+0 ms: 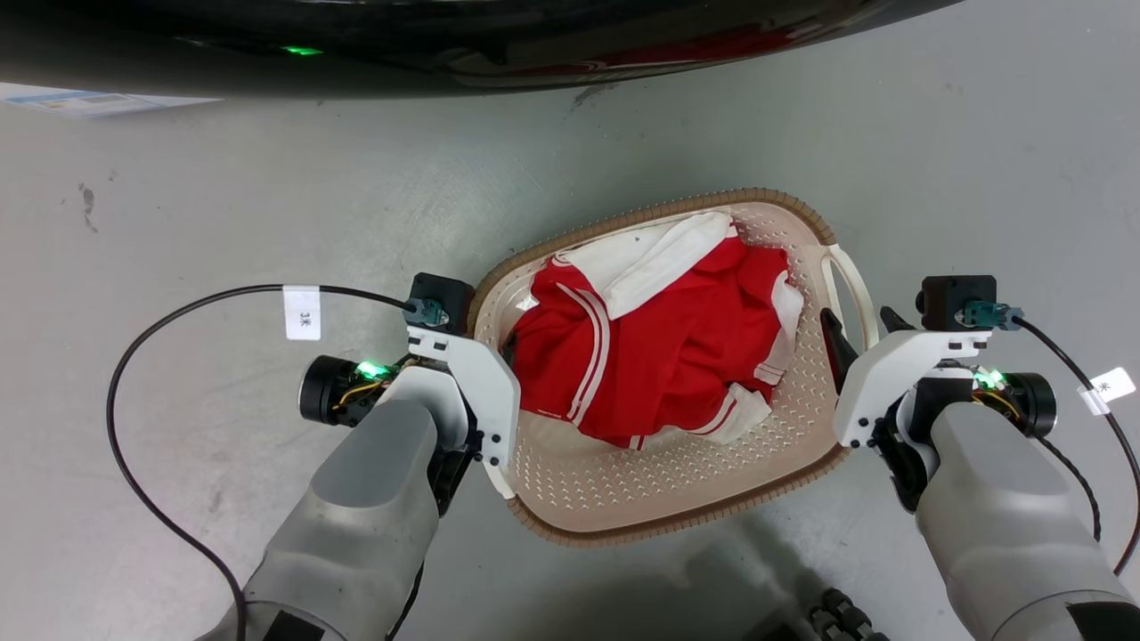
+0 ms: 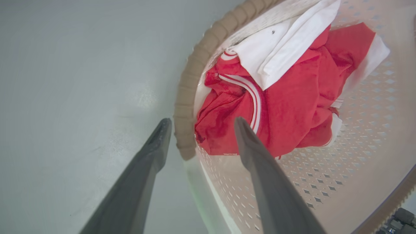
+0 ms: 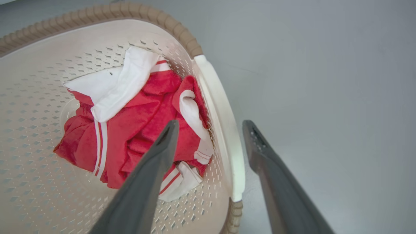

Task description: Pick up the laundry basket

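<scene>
The left tool and right tool, fingers apart, straddle opposite handles of the laundry basket mid-frame.

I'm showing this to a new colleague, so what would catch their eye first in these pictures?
The bright red and white garment crumpled inside the cream laundry basket on the grey floor stands out first, mid head view. Next, the left tool and right tool, both open, each straddle one side of the basket: the left across the edge at its brown braided rim, the right across its white loop handle.
</scene>
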